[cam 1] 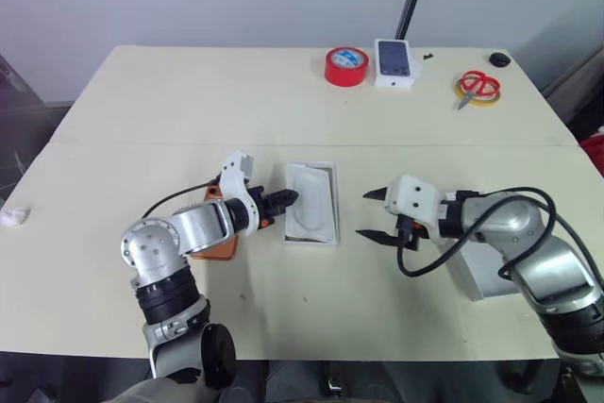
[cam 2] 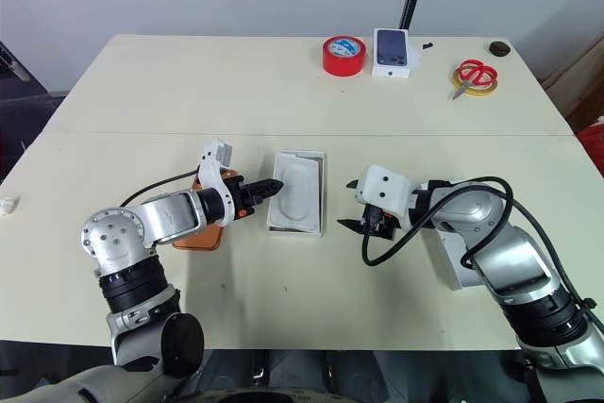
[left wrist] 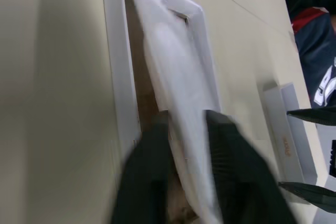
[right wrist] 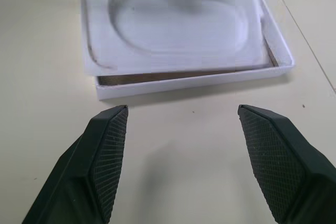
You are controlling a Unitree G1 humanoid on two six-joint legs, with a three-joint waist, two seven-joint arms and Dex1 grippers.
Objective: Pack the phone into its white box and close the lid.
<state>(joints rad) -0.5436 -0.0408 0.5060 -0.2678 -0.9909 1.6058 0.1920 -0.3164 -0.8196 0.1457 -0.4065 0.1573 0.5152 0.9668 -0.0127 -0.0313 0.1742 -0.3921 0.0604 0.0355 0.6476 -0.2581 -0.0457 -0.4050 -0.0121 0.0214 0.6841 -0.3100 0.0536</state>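
Note:
The white box (cam 1: 334, 207) lies mid-table with a white panel (cam 1: 311, 197) with an oval recess resting tilted on it. My left gripper (cam 1: 288, 200) is at the box's left side, and its fingers (left wrist: 149, 150) stand apart with the panel's edge between them. The copper-orange phone (cam 1: 219, 244) lies on the table under my left forearm, mostly hidden. My right gripper (cam 1: 363, 214) hangs open just right of the box, holding nothing, fingers (right wrist: 107, 150) wide. A white lid (cam 1: 472, 278) lies under my right forearm.
At the table's far side sit a red tape roll (cam 1: 346, 66), a small white box printed with a phone picture (cam 1: 395, 61), red scissors on a yellow ring (cam 1: 478, 88) and a small black knob (cam 1: 499, 59). A white scrap (cam 1: 13, 217) lies at the left edge.

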